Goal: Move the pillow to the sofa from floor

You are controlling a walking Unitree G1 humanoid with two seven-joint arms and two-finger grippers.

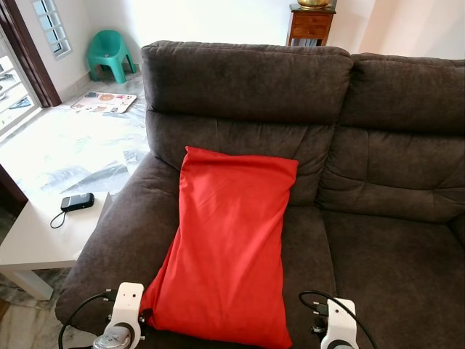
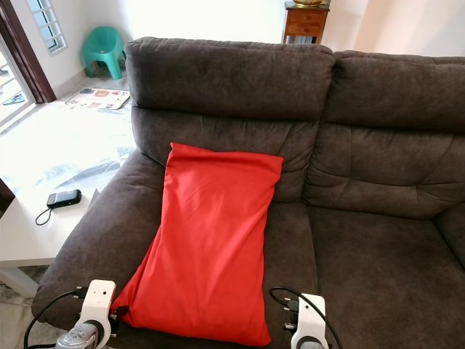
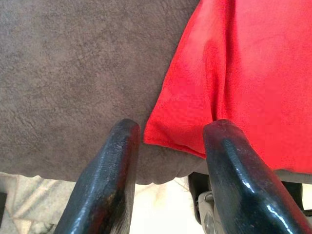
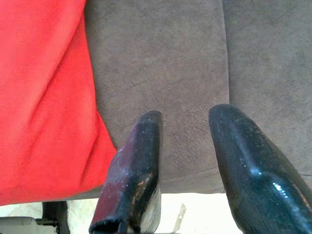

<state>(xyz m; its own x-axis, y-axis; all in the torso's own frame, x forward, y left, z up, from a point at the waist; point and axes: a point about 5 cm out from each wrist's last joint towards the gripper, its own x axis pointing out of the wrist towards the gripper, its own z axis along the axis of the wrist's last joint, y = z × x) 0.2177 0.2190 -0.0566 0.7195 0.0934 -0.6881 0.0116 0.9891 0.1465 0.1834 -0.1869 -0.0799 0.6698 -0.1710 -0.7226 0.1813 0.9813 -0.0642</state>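
A red pillow [image 1: 229, 247] lies lengthwise on the left seat of the dark brown sofa [image 1: 378, 262], its top edge leaning on the backrest. My left gripper [image 3: 171, 129] is open just off the seat's front edge, with the pillow's near left corner [image 3: 170, 131] showing between its fingers, not clamped. My right gripper [image 4: 187, 114] is also open, over bare sofa seat at the front edge, a little to the right of the pillow's near right corner [image 4: 73, 161]. Both white wrists [image 1: 125, 313] [image 1: 338, 327] flank the pillow's near end.
A white side table [image 1: 36, 240] with a black device and cord [image 1: 76, 202] stands left of the sofa. Behind are pale tiled floor, a green plastic stool [image 1: 109, 52], papers [image 1: 102, 102] and a wooden cabinet [image 1: 311, 25]. The right sofa seat is bare.
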